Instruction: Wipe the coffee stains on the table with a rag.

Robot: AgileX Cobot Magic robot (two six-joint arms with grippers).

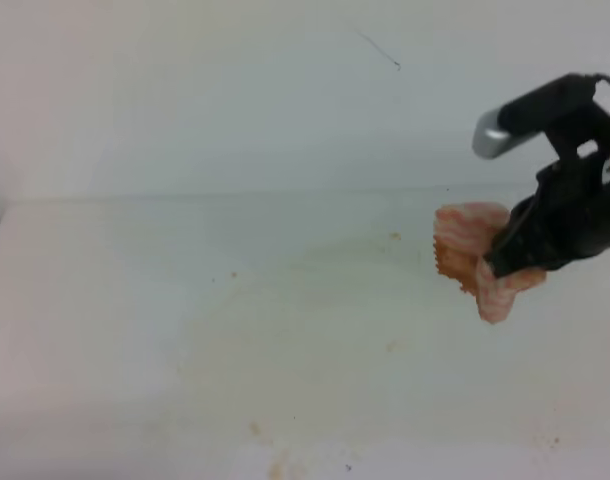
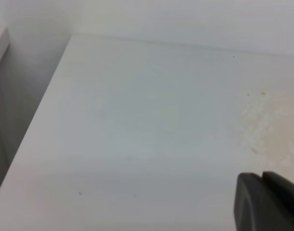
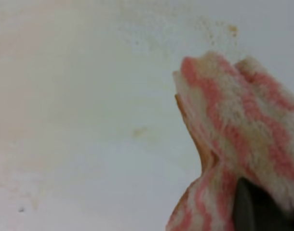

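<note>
Coffee stains (image 1: 315, 300): a faint tan film, now thin and diffuse, spread over the middle of the table (image 1: 105, 290), with darker specks at its far edge and a few brownish flecks (image 1: 270, 455) at its near edge. In the left wrist view the same film shows as pale mottling (image 2: 267, 130) at the right of the surface; in the right wrist view it reads as a weak wash with a speckled fringe (image 3: 214, 29) and one small spot (image 3: 140, 131).

Rag (image 1: 477, 258): a wadded pink-and-white striped cloth with a brown-soaked edge facing the stains, just beyond their right margin. Whether it touches the table or hangs slightly above it cannot be told. The right wrist view shows the stripes and a tan, wet fold (image 3: 243, 130).

Right gripper (image 1: 520, 250): clamped on the right side of the rag, with the arm extending away from the stains to the right.

Left gripper (image 2: 267, 202): only a dark tip is visible, on the near left side of the stains; whether its jaws are apart or together cannot be told.

Judgement: most of the liquid appears lifted, leaving residue. To wipe well, press the rag flat, sweep from the stains' right margin across the film in overlapping passes, and take in the near-edge flecks. Presenting a cleaner fold would likely avoid re-smearing from the soaked edge.
</note>
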